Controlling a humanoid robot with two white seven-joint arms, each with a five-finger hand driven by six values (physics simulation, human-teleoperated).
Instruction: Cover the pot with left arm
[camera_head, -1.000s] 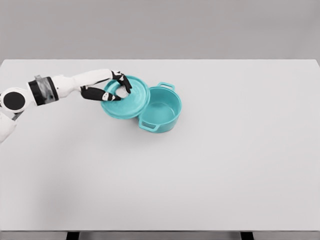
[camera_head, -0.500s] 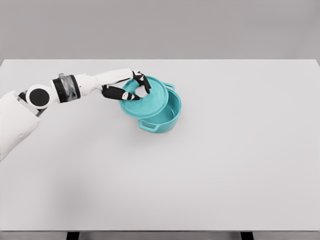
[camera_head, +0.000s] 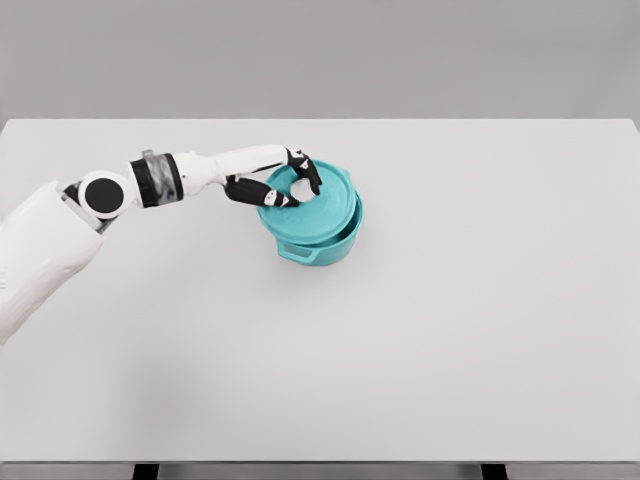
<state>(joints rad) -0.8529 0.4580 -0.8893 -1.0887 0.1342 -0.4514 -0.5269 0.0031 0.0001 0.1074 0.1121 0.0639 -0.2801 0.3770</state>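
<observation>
**Left hand holds the lid over the teal pot**

The teal pot (camera_head: 318, 240) stands upright on the white table (camera_head: 420, 330), in the far half of the tabletop and about midway between its left and right edges. The round body shows no long axis of its own; one loop handle (camera_head: 293, 254) sticks out from the pot's near-left side, pointing toward the table's near-left corner. The opposite handle is hidden behind the lid.

The teal lid (camera_head: 312, 205) sits over the mouth of the pot, covering nearly all of the opening. It looks slightly tilted, its left edge riding a little higher than the right, and whether it rests fully seated on the rim cannot be told. Its domed face points up.

The left hand (camera_head: 285, 185) is on the lid's left part, dark fingers (camera_head: 308, 172) curled around a pale knob (camera_head: 297, 187) at the top of the lid, grasping it. The white forearm runs leftward from the pot, nearly level across the table, to a grey wrist band and a round joint, then down to the picture's lower left.
</observation>
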